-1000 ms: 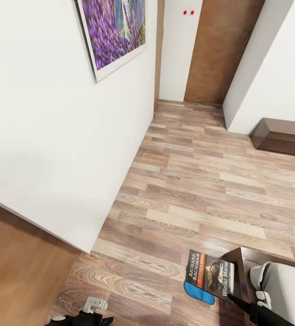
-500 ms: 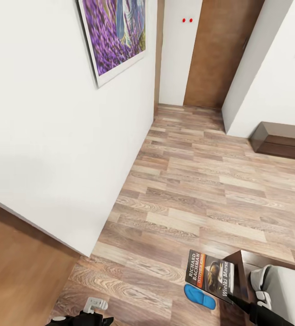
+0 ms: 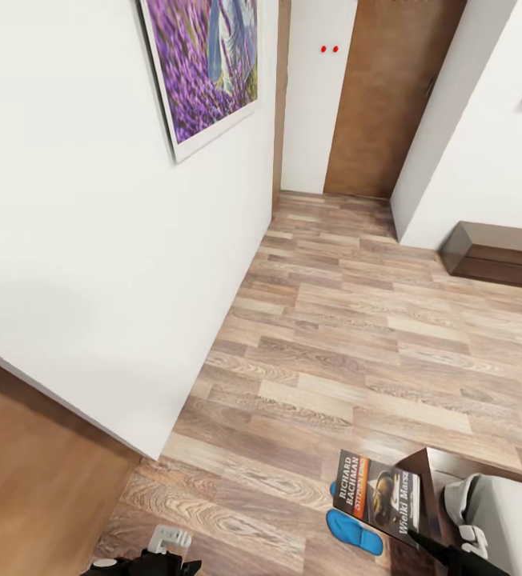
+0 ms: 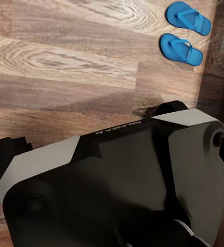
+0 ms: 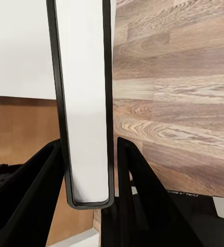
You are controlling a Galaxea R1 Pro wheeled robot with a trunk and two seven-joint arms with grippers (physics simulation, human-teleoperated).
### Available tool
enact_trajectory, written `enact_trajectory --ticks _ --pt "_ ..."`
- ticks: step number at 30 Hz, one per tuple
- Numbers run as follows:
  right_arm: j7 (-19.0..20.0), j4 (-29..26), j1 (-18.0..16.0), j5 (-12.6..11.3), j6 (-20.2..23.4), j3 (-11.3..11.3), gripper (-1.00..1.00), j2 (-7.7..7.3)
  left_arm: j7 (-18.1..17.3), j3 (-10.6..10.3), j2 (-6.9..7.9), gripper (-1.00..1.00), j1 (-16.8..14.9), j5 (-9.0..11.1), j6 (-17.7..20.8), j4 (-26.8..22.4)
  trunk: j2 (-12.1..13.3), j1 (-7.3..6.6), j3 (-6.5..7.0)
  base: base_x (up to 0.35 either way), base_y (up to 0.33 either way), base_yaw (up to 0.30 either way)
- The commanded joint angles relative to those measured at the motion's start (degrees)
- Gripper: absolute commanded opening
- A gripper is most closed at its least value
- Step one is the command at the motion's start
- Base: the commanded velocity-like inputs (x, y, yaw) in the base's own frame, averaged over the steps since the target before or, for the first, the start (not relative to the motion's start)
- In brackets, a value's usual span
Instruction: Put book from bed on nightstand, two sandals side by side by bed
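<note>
Lower right of the head view: the right tool (image 5: 88,177) grips the thin dark orange-banded paperback book (image 3: 379,498) upright above a blue sandal (image 3: 355,532); the left tool's state cannot be told.

Book (image 5: 83,103) edge-on between the right gripper's (image 5: 88,170) two black fingers, above plank floor (image 5: 178,92)
</note>
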Motion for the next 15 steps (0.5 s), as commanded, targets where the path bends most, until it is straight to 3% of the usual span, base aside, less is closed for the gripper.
enact_trajectory --ticks 1,15 --pt "0.1 0.0 0.0 -0.6 0.4 0.4 -1.0 -0.04 -0.1 0.2 0.01 1.0 0.0 -0.5 -0.4 0.1 -0.1 0.03 0.01 0.0 0.0 0.0" --pt "0.1 0.1 0.0 -0.6 0.3 0.4 -1.0 -0.04 -0.1 0.2 0.0 1.0 0.0 -0.5 -0.4 0.1 -0.1 0.03 1.31 0.0 0.0 0.0"
